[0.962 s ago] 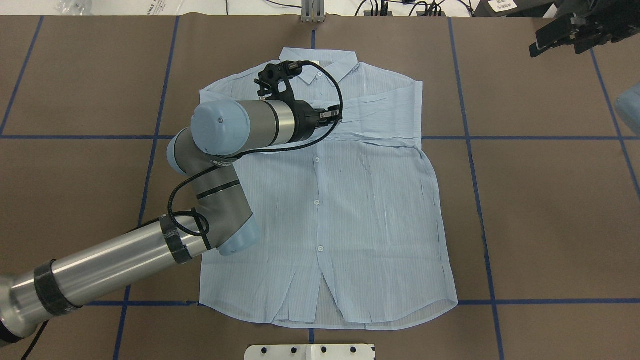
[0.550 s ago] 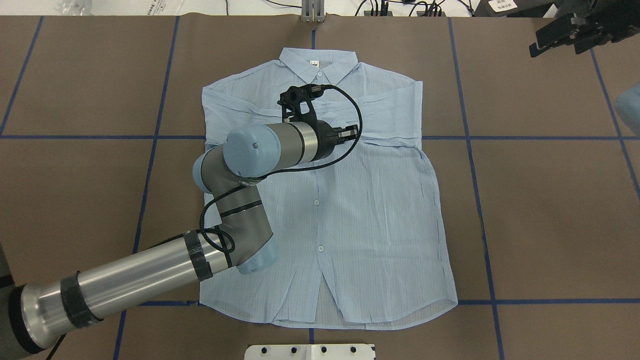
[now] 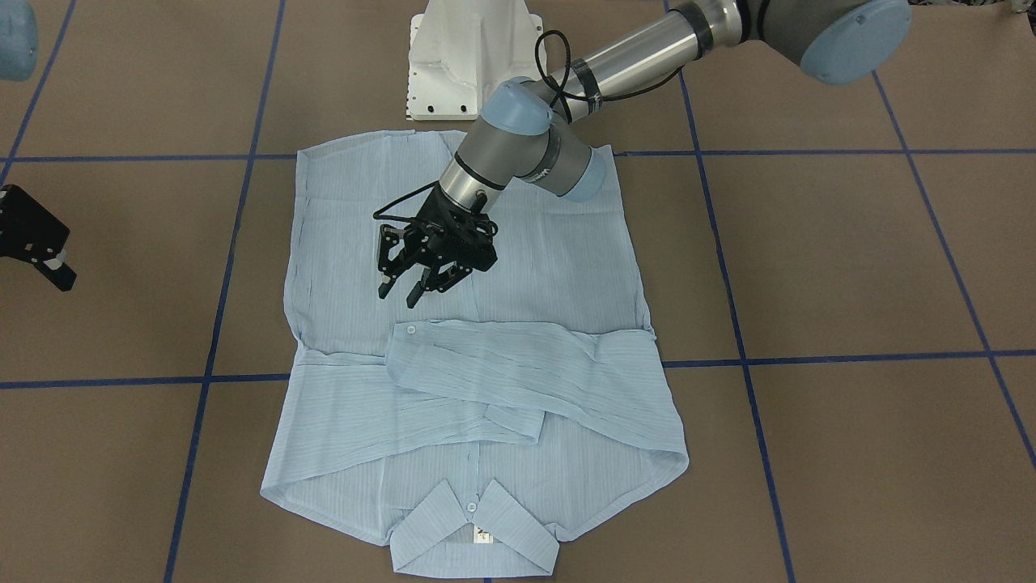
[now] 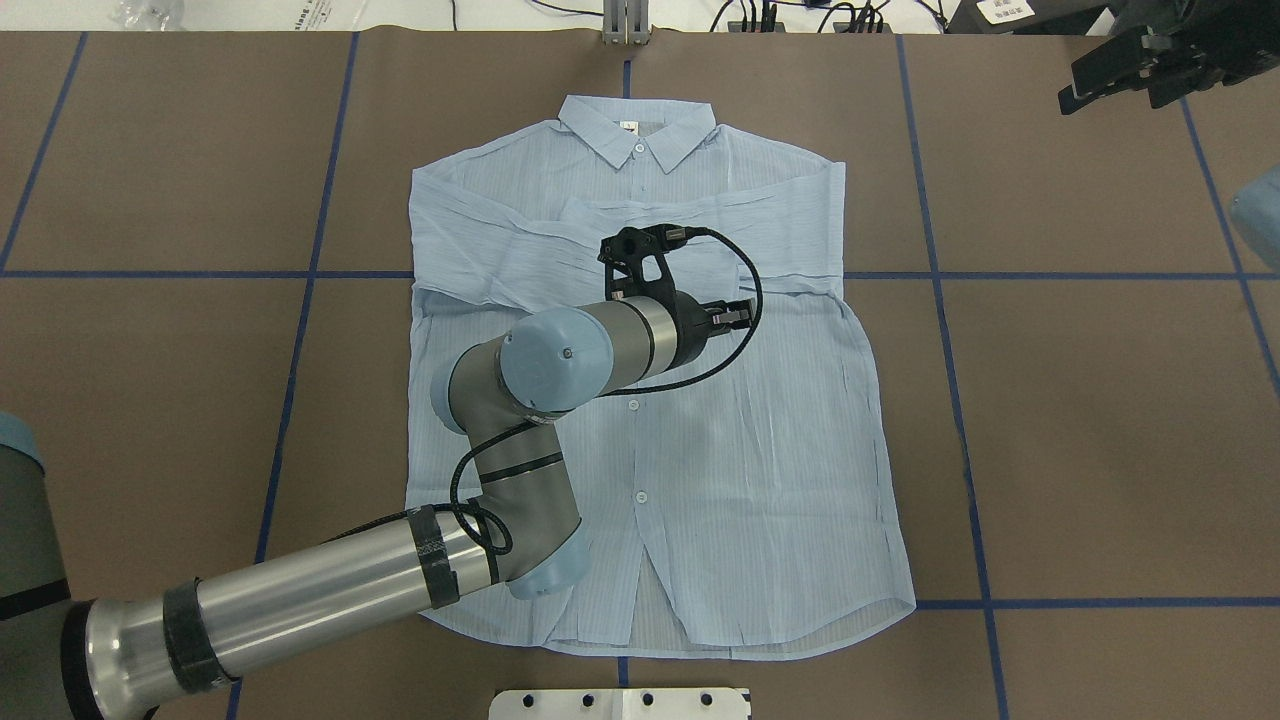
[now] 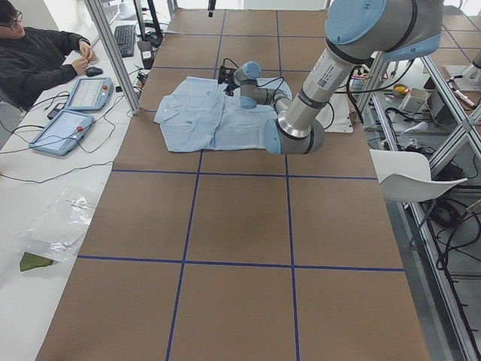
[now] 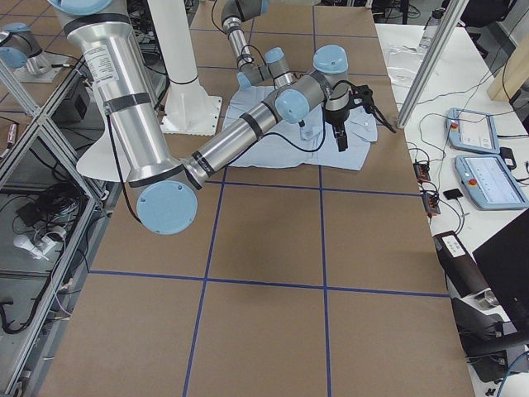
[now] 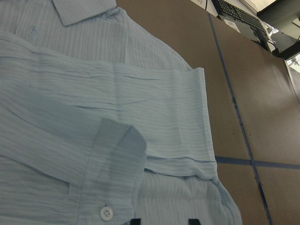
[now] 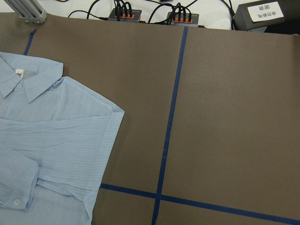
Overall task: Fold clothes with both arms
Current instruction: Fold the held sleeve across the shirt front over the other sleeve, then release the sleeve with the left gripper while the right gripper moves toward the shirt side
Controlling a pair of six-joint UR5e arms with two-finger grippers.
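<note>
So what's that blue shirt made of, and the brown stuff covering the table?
The shirt looks like thin woven fabric, perhaps cotton or a blend: fine stripes, soft creases, slightly see-through where layers overlap. Its buttons look like white plastic. The table cover seems to be matte brown paper or card, flat and without shine; I can't tell which. The blue lines on it look like tape.
</note>
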